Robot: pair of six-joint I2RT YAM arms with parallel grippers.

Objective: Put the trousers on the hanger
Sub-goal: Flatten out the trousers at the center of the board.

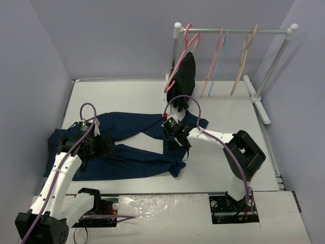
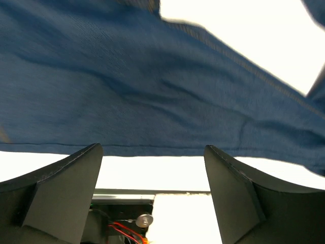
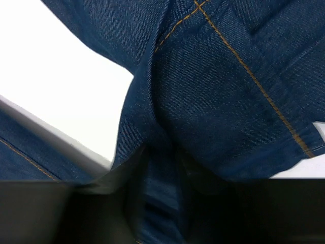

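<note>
Trousers, position: one pair of trousers (image 1: 137, 152) lay flat on the table (image 1: 127, 96), running from 9 o'clock to the centre, with the legs fanned toward 3 o'clock.
Hanger, position: the light-blue hanger (image 1: 218, 63) hung on the rack (image 1: 233, 30) at 1 o'clock, well apart from the denim.
Left gripper: the left gripper (image 1: 96, 145) had its fingers spread wide over the cloth at 9 o'clock and gripped nothing.
Right gripper: the right gripper (image 1: 172, 136) sat at the centre. In the wrist view a fold of denim ran down between its fingers, so I read it as pinched on the trousers.
Handling, my judgement: soft and limp, fairly heavy for cloth, not fragile, not slippery. It would sag and drag when lifted.
Grip point, my judgement: I would take thick seams or hems, one per arm, so the legs could drape over the hanger bar.
Count: trousers 1; light-blue hanger 1; beige hanger (image 1: 242, 63) 1; pink hangers (image 1: 212, 63) at least 2; black garment (image 1: 187, 71) 1; rack 1; arms 2.
</note>
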